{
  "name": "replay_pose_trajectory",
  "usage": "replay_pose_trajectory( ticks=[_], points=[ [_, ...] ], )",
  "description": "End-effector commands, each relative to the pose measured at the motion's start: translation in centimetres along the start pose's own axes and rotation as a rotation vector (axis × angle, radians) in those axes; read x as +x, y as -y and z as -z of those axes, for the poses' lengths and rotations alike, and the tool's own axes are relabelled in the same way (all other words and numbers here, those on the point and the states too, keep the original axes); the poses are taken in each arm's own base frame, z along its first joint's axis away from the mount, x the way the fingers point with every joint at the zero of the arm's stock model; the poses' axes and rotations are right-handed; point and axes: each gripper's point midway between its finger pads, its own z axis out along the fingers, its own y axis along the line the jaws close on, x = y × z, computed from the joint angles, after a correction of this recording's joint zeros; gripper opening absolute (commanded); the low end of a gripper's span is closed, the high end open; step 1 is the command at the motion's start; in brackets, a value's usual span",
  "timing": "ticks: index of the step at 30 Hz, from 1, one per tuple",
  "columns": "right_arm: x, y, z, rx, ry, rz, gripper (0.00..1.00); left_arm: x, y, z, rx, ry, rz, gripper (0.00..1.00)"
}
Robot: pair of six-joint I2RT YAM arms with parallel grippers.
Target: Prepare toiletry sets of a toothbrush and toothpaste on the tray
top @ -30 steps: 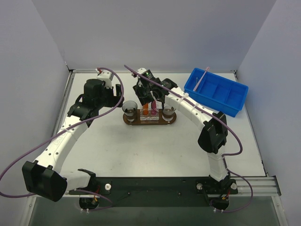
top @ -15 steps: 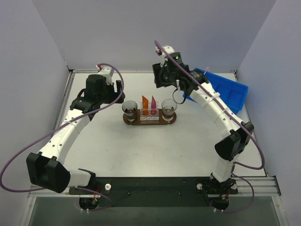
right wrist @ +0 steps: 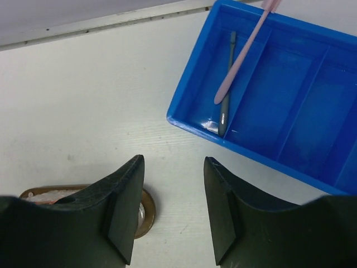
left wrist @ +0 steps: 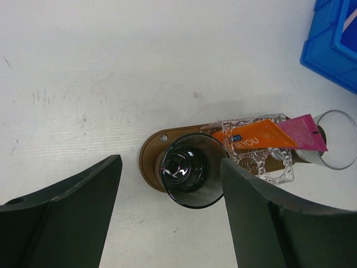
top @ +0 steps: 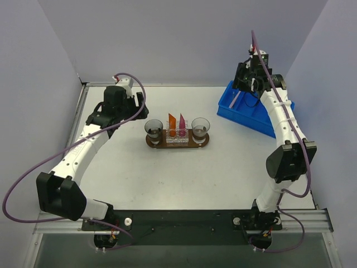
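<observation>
Right gripper [right wrist: 173,164], fingers spread and empty, hovers just beside the blue bin [right wrist: 192,75]; the pink toothbrush [right wrist: 242,56] lies slanted inside it.

Bright, even overhead light; soft shadows; slight glare on glass [left wrist: 188,174]; near fingers [right wrist: 120,206] perhaps defocused.

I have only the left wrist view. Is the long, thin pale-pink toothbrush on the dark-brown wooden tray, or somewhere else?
Observer: Not on the tray. The pale-pink toothbrush leans in the end compartment of the blue plastic bin, one end over the rim.
Operator: Is anything else in that compartment?
Observer: Yes, a thin dark-grey stick lies along its floor.
Operator: Does the right gripper hold anything?
Observer: No, it is open and empty.
</observation>
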Motion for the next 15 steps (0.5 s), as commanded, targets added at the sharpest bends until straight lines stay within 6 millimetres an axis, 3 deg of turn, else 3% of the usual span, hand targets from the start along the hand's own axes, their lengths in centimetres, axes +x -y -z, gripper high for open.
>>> replay_pose_trajectory(
  ticks=[1, 3, 5, 7, 8, 9, 11, 15],
  points=[
    [1.0, 1.5, -3.4, -0.003, -0.064, -0.094, 0.41, -4.4, 0.5, 0.4, 0.007, 0.128, 0.017, 0.82],
    [1.6, 2.6, -5.8, 0.024, -0.091, -0.126, 0.39, -4.3, 0.2, 0.3, -0.001, 0.126, 0.018, 0.82],
    [0.5, 3.4, -7.0, 0.052, -0.066, -0.138, 0.38, -4.3, -0.1, 0.2, -0.009, 0.124, 0.023, 0.82],
    [1.3, 3.9, -9.5, 0.075, -0.090, -0.142, 0.38, -4.3, -0.7, 0.0, -0.021, 0.123, 0.031, 0.82],
    [0.3, 4.0, -10.0, 0.073, -0.065, -0.147, 0.39, -4.3, -0.8, -0.1, -0.024, 0.123, 0.032, 0.82],
    [1.2, 4.3, -11.6, 0.085, -0.086, -0.149, 0.38, -4.4, -1.0, -0.2, -0.027, 0.122, 0.034, 0.82],
    [0.7, 4.5, -12.8, 0.095, -0.065, -0.171, 0.38, -4.6, -1.5, -0.3, -0.037, 0.126, 0.040, 0.82],
    [1.9, 6.5, -15.4, 0.168, -0.059, -0.215, 0.36, -4.9, -2.7, -0.2, -0.076, 0.135, 0.050, 0.82]
  ],
)
